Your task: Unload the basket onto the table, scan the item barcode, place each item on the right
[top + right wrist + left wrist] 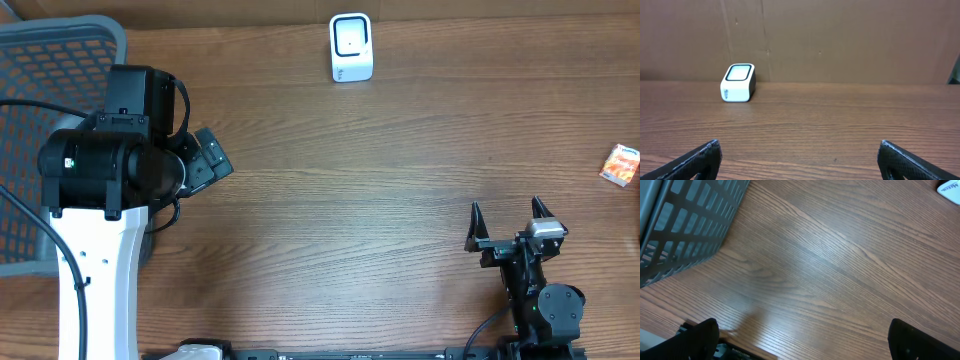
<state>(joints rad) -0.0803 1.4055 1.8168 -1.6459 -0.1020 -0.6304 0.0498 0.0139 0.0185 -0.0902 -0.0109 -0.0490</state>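
Saw the grey basket (pixel 50 110) at far left, the left gripper (pixel 212 160) just beside it, jaws spread wide, holding nothing; noted the white scanner (pixel 351 47) upright at the far edge of the table (pixel 350 200), near the middle; found the right gripper (pixel 507 212) at the near edge, likewise splayed and empty; spotted the small orange packet (pixel 620 165) by the right edge, beyond and to the right of that gripper, well apart from the left one; judged the right arm much the nearer; could not make out the packet's long axis.
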